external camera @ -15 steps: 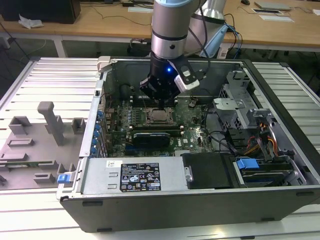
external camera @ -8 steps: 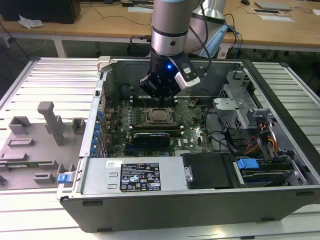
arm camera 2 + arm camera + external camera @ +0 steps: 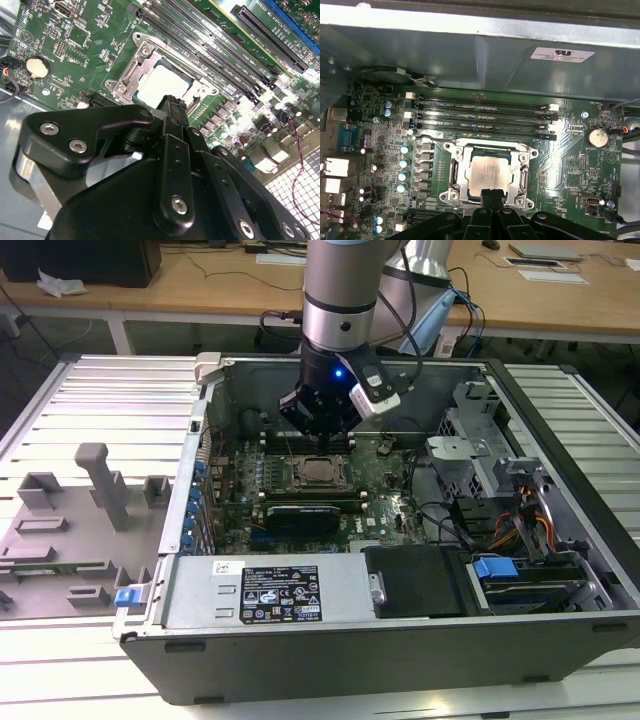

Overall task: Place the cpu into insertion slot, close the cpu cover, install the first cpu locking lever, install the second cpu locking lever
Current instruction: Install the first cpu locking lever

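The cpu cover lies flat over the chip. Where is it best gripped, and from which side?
Take the cpu cover probably by its frame edge nearest the gripper, from above: it lies flat around the cpu, so only that rim can be pinched.

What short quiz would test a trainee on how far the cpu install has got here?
1. True or false: the gripper holds the cpu up in the air.
2. The cpu cover is: A) raised upright; B) lowered around the chip; C) lying off the board.
3. Fill in: the gripper is ___ (open or shut).
Key: 1 false, the chip sits in its socket; 2 B; 3 shut.
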